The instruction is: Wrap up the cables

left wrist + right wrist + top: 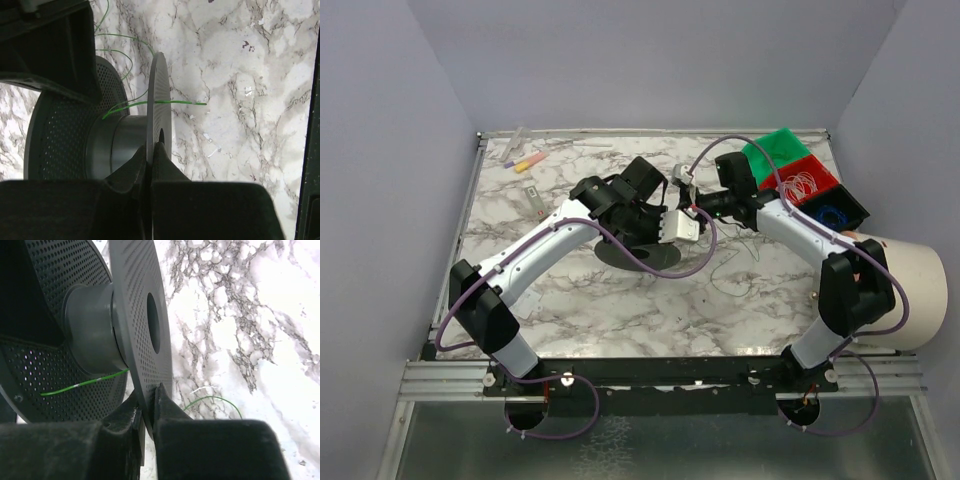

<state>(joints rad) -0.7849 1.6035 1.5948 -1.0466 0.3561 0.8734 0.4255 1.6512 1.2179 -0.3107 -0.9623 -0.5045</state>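
A black perforated spool [632,255] sits at mid-table between both grippers. My left gripper [150,150] is shut on the rim of one spool flange [159,95]. My right gripper [147,392] is shut on a flange rim [137,315] too. A hair-thin green cable [175,102] runs from the grey hub [120,145] across the flange edge and out over the marble. In the right wrist view a short green end [85,383] lies by the hub and a loop [215,399] lies on the table. A loose strand [730,272] trails right of the spool.
Green [775,150], red [812,172] and black [840,212] bins stand at the back right; the red one holds whitish wire coils [798,186]. A white bucket [910,290] stands off the right edge. Pens [525,162] lie at the back left.
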